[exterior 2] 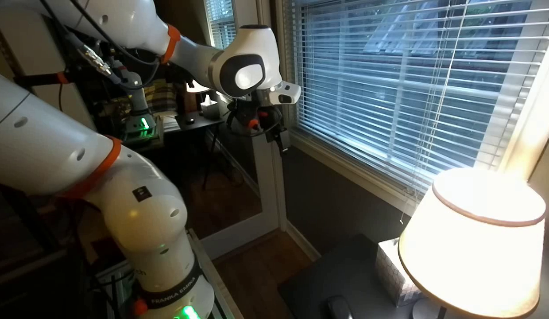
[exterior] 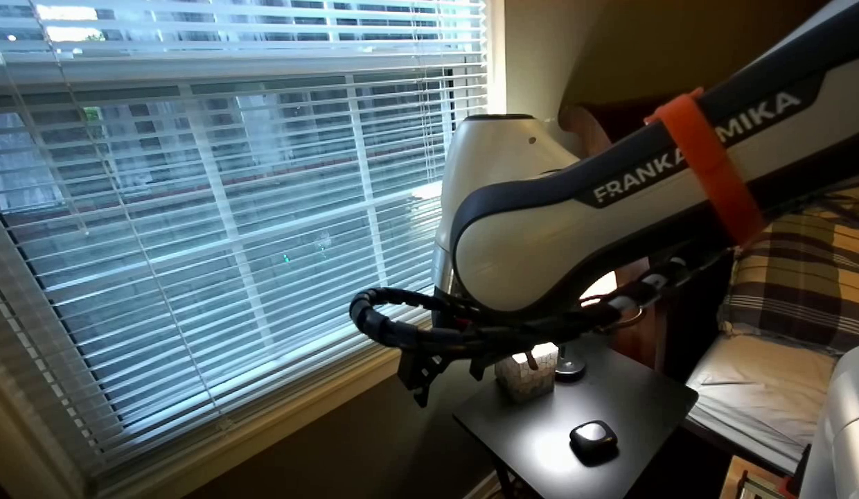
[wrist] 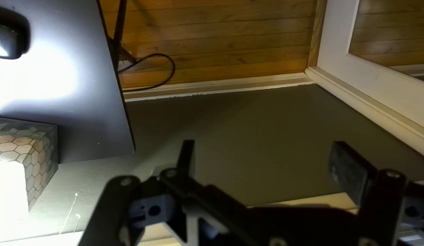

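Seeing my gripper spread, empty, near the blinds, I judge them light, easily bent, best held along the bottom.

White blinds hang over the window, cool daylight coming through. Below the cream sill the wall is dark grey, down to a white baseboard and plank floor. A white-framed mirror stands at the room's corner. The black table is near the wall; a lit lamp stands by its wall edge. Past another corner is a plaid cushion above pale cloth.
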Action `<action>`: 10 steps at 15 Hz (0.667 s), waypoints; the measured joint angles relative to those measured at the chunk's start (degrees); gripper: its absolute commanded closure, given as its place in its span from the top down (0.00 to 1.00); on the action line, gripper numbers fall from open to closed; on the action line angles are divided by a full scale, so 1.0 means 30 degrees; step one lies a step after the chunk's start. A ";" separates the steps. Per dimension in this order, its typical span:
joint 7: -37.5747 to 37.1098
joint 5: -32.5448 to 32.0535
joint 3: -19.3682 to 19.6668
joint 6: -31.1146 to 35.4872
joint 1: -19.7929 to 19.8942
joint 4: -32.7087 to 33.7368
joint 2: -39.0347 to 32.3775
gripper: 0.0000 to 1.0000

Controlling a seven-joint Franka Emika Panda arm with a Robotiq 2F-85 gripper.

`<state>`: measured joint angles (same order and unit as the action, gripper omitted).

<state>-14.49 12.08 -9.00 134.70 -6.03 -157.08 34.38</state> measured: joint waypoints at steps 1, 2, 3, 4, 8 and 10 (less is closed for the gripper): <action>0.0000 -0.0317 0.0037 -0.0001 0.0284 -0.0057 0.0010 1.00; -0.0001 -0.0806 0.0063 -0.0001 0.0677 -0.0055 0.0007 1.00; -0.0055 -0.1376 0.0084 -0.0001 0.1157 -0.0049 0.0004 1.00; -0.0139 -0.1917 0.0115 -0.0001 0.1682 -0.0038 -0.0004 1.00; -0.0056 -0.3338 0.0624 0.1477 0.3431 -0.0035 -0.0200 1.00; 0.0456 -0.4344 0.0964 0.3483 0.4013 -0.0036 -0.0505 1.00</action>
<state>-13.12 -0.95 -6.11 145.14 6.01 -157.18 32.87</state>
